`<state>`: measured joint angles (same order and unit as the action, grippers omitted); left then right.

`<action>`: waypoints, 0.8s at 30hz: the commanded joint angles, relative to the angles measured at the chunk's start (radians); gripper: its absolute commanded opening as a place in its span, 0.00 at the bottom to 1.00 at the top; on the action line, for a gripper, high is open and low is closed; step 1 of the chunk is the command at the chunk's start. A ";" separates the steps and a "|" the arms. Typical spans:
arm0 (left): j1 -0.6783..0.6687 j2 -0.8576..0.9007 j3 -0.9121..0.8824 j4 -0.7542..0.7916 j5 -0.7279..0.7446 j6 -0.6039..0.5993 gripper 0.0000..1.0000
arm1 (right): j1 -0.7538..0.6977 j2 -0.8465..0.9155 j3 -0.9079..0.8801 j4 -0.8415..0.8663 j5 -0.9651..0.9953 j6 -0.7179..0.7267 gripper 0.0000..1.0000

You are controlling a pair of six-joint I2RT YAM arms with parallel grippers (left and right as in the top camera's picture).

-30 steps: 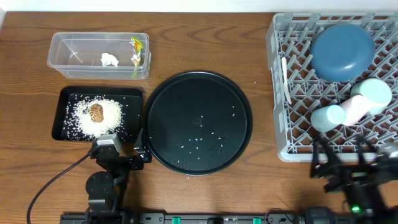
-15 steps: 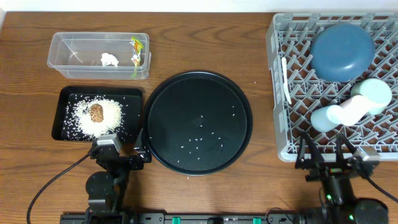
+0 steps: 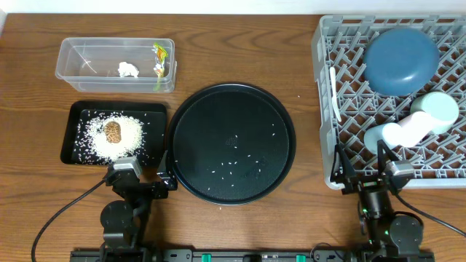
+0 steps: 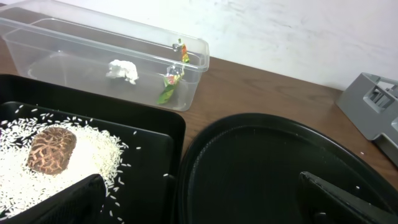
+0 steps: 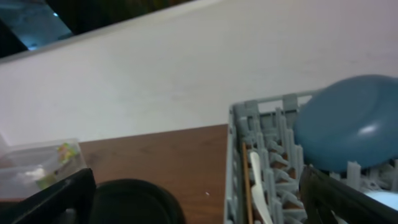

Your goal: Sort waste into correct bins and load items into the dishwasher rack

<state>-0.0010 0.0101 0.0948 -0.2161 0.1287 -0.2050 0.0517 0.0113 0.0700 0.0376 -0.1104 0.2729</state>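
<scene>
Waste lies sorted at left: tissue point(image 3: 128, 69) and wrapper point(image 3: 159, 58) in the far tub point(image 3: 73, 51), rice point(image 3: 98, 145) and a brown lump point(image 3: 112, 132) in the black tray point(image 3: 73, 109) nearer. The left gripper point(image 3: 142, 178) hangs empty, fingers spread wide, beside the round tray point(image 3: 218, 124), which holds stray grains. At right, the rack point(image 3: 320, 51) holds spoon point(image 3: 334, 91), blue bowl point(image 3: 400, 60), mint bowl point(image 3: 437, 110) and two cups point(image 3: 384, 137). The right gripper point(image 3: 366, 175) gapes empty at its near edge.
</scene>
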 commanded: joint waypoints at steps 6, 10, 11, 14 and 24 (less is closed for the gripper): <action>0.003 -0.006 -0.024 -0.010 0.010 0.014 0.98 | -0.014 -0.006 -0.064 0.067 0.050 -0.190 0.99; 0.003 -0.006 -0.024 -0.010 0.010 0.014 0.98 | -0.014 -0.006 -0.064 0.004 0.050 -0.290 0.99; 0.003 -0.006 -0.024 -0.010 0.010 0.014 0.98 | -0.014 -0.006 -0.064 -0.024 0.051 -0.302 0.99; 0.003 -0.006 -0.024 -0.010 0.010 0.014 0.98 | -0.014 -0.006 -0.064 -0.116 0.053 -0.309 0.99; 0.003 -0.006 -0.024 -0.010 0.010 0.014 0.98 | -0.011 -0.007 -0.064 -0.109 0.051 -0.278 0.99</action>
<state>-0.0010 0.0101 0.0948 -0.2161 0.1287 -0.2047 0.0517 0.0116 0.0067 -0.0654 -0.0696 0.0124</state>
